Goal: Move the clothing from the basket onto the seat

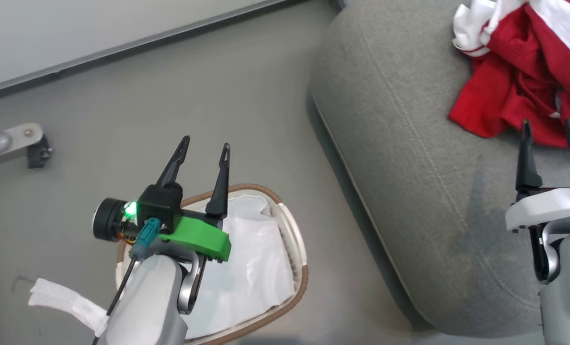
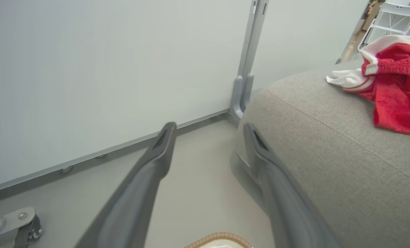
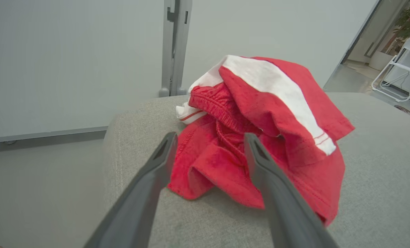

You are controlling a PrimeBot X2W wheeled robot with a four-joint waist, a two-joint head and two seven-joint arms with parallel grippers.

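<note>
A crumpled white liner and a castered metal leg on grey floor.

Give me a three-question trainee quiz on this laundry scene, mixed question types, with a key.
1. True or false: the clothing lies on the seat.
2. Which arm's gripper hangs above the basket? A. left B. right
3. Fill in: the right gripper has its jaws ____.
Key: 1 true; 2 A, the left gripper; 3 open.
</note>
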